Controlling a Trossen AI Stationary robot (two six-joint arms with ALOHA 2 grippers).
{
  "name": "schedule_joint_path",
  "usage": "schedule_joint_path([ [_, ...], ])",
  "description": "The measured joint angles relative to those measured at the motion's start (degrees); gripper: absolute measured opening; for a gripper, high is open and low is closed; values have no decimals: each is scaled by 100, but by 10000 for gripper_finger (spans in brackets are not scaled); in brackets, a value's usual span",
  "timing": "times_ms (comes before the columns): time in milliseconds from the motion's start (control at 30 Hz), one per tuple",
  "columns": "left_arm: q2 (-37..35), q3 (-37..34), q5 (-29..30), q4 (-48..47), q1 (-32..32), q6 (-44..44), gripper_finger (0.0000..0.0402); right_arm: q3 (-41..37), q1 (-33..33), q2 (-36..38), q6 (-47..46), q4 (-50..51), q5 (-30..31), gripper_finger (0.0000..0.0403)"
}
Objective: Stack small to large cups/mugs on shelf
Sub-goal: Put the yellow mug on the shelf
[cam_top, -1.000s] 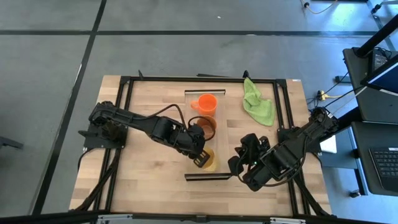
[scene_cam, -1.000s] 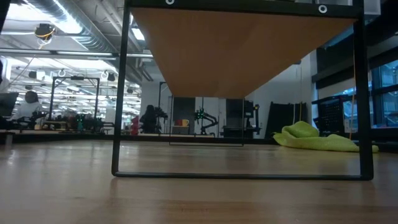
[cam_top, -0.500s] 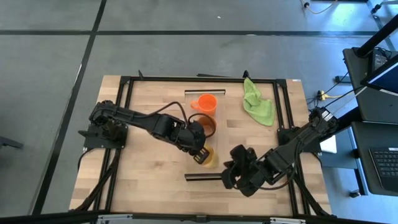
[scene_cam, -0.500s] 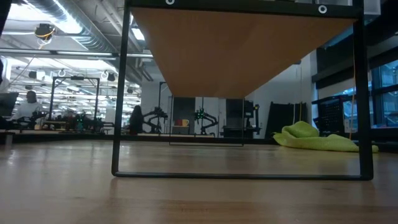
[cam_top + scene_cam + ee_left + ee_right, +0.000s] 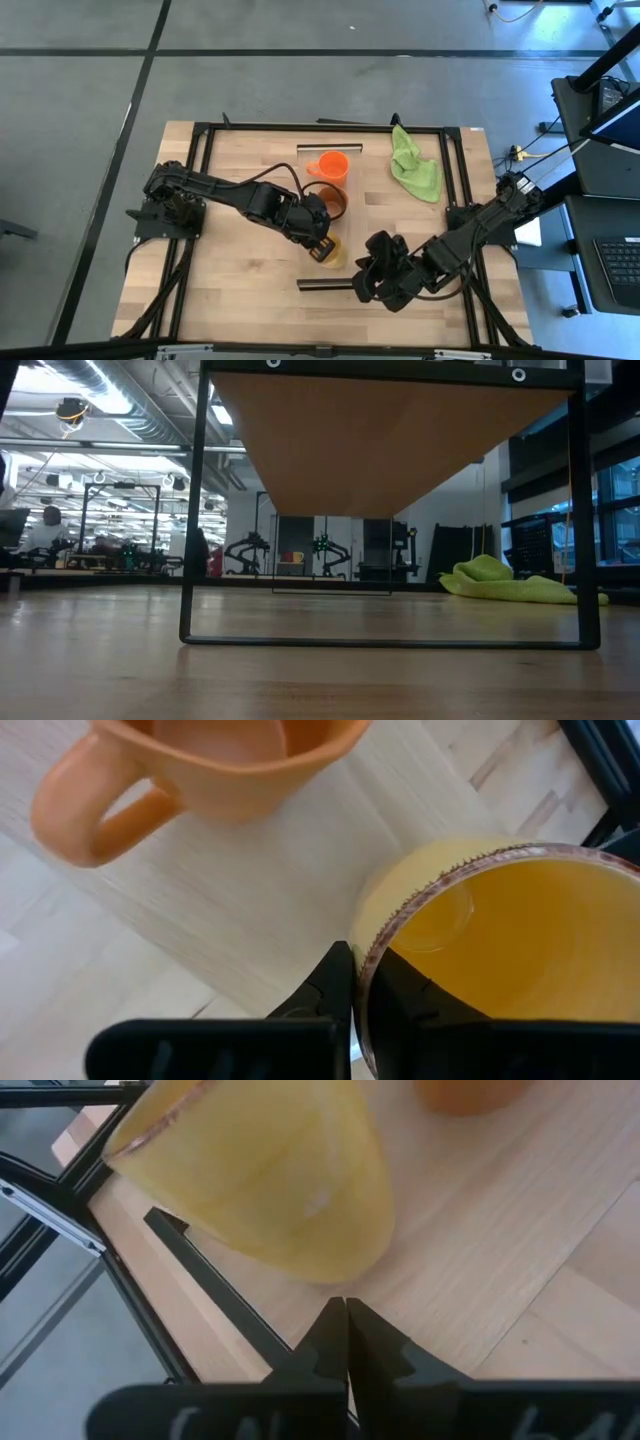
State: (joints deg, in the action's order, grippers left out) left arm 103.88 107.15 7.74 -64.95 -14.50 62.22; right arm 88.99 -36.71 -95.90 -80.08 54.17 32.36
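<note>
Yellow-orange mug (image 5: 334, 254) sits on the light-wood shelf board (image 5: 350, 215) near its front end. Left gripper (image 5: 321, 249) pinches the mug rim, one finger inside, one outside, per left wrist view (image 5: 470, 950). Brown-orange mug (image 5: 330, 202) stands mid-board just behind it; bright orange mug (image 5: 333, 167) stands at the far end. Right gripper (image 5: 368, 275) is just beside the yellow mug, fingers pressed together, holding nothing (image 5: 345, 1342). Green cloth (image 5: 413, 164) lies right of the board, apart.

Step looks like: repositioning the yellow mug for stacking. Next move probably needs a lift clear of the board, then alignment over the larger mug. Which mug is largest: cannot tell.
</note>
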Motion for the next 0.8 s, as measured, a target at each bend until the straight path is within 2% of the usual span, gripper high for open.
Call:
schedule_joint_path([
  [800, -2, 0, -126, 156, -2, -138, 21, 0, 168, 7, 337, -4, -103, 0],
])
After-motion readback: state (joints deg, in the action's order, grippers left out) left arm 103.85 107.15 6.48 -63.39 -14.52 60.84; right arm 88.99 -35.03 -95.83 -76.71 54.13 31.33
